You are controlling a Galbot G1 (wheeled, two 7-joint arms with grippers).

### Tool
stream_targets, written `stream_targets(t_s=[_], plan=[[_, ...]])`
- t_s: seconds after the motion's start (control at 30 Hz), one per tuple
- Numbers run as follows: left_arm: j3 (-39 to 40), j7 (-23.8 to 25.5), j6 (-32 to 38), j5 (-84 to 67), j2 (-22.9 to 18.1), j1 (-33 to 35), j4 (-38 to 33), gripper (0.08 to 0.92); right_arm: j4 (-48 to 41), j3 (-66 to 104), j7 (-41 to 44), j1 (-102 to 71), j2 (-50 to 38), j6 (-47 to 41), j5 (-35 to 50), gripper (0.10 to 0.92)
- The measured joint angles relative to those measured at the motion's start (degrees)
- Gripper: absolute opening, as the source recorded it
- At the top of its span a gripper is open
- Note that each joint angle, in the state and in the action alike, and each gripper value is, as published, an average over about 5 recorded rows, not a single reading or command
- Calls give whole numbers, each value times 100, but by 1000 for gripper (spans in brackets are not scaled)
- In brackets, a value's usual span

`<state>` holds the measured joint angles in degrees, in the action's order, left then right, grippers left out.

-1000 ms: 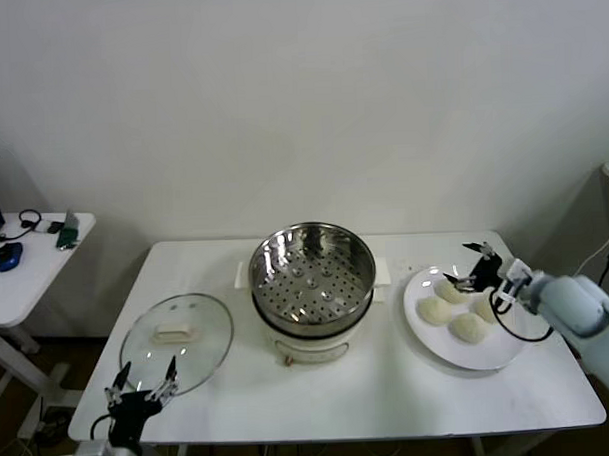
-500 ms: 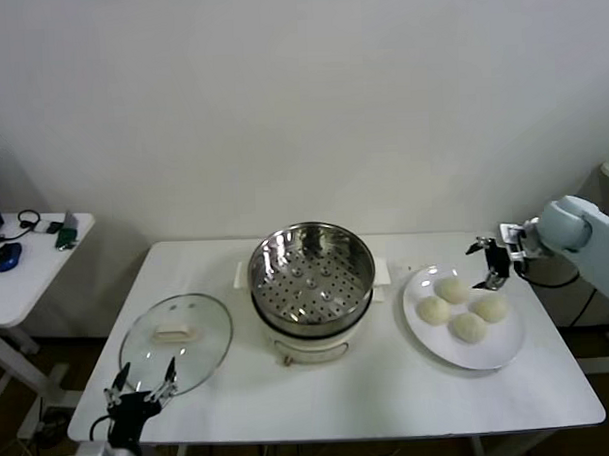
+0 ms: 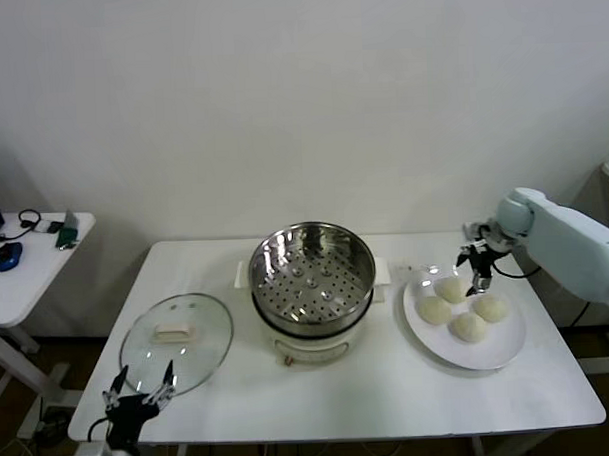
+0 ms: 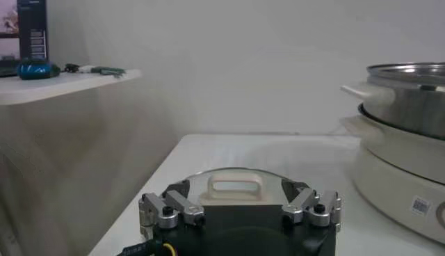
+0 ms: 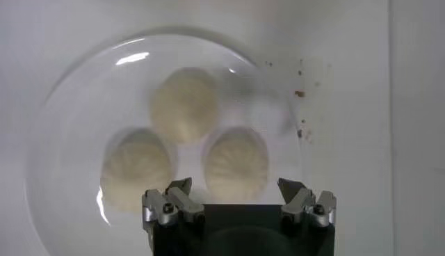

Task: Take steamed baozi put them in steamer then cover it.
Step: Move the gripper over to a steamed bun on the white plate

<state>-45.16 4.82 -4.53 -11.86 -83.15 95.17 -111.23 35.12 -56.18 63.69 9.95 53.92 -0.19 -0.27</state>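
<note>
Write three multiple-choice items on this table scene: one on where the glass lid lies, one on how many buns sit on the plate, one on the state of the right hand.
1. Where is the round clear glass lid with the white bar handle?
A. On the steel steamer pot
B. Flat on the white table, on the pot's left
C. On the white plate

2. How many off-white round dough buns lie on the flat white plate?
A. Two
B. Four
C. Six

3. What state is the right hand in?
A. Open, holding nothing, above the plate
B. Shut on a bun
C. Shut on the lid

Answers: 1 B, the lid rests on the table beside the shiny steel steamer pot. 2 B, the head view shows four. 3 A, its fingers stand apart over the buns.
</note>
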Motion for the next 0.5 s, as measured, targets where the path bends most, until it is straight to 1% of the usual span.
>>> stream_targets(t_s=[0.17, 0.37, 0.5], plan=[[22, -3, 5, -7, -10, -31, 41, 823, -526, 152, -1, -123, 360, 159, -278, 823], [26, -11, 32, -40, 10, -40, 95, 823, -924, 313, -13, -249, 629, 281, -505, 821], [18, -19, 44, -71, 23, -30, 110, 823, -1135, 427, -60, -304, 772, 366, -592, 790]])
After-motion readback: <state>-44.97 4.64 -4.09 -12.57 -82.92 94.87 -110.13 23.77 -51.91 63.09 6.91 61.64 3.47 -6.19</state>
